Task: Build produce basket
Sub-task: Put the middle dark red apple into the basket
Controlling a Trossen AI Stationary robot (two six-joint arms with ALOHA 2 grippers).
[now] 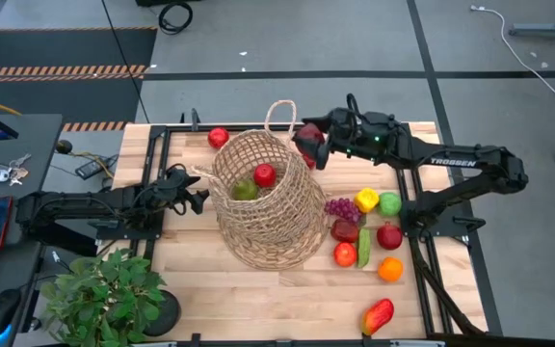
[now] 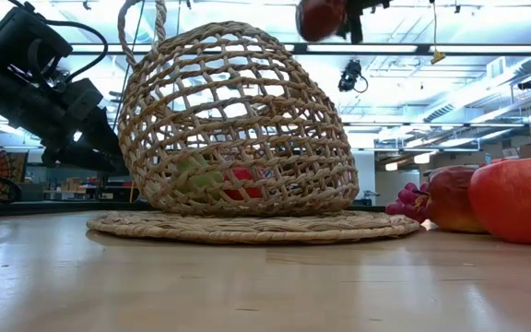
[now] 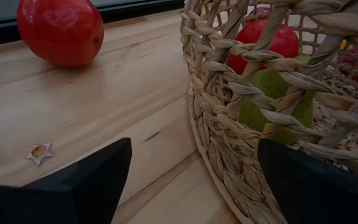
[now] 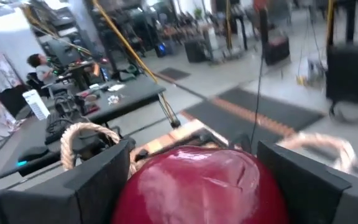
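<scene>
From above, my right gripper point(image 1: 308, 143) hangs just past the rim of the wicker basket point(image 1: 268, 207), jaws spread wide around a dark red apple point(image 1: 309, 135). The basket's mouth lies just ahead of my fingertips, with a red apple point(image 1: 264, 174) and a green fruit point(image 1: 245, 190) already inside. My left gripper point(image 1: 197, 198) sits low against the basket's other side, jaws open, holding nothing. The remaining produce, purple grapes point(image 1: 341, 206) among it, lies beside the basket on my right arm's side.

At table height, the dark red apple point(image 2: 320, 17) hangs high above the basket point(image 2: 238, 124), off to one side of its top.

Past my left fingers point(image 3: 95, 180), the basket wall point(image 3: 253, 124) rises at the right, and a red tomato point(image 3: 59, 30) rests on the wood beyond.

Past my right fingers point(image 4: 98, 177), the apple point(image 4: 201, 183) fills the jaws, and a loop handle point(image 4: 79, 134) shows just ahead.

I judge the apple must be carried fully over the opening, clear of handle and rim, then lowered before I release it, so it neither bounces out nor rocks the basket. My left jaws could steady the wall.
</scene>
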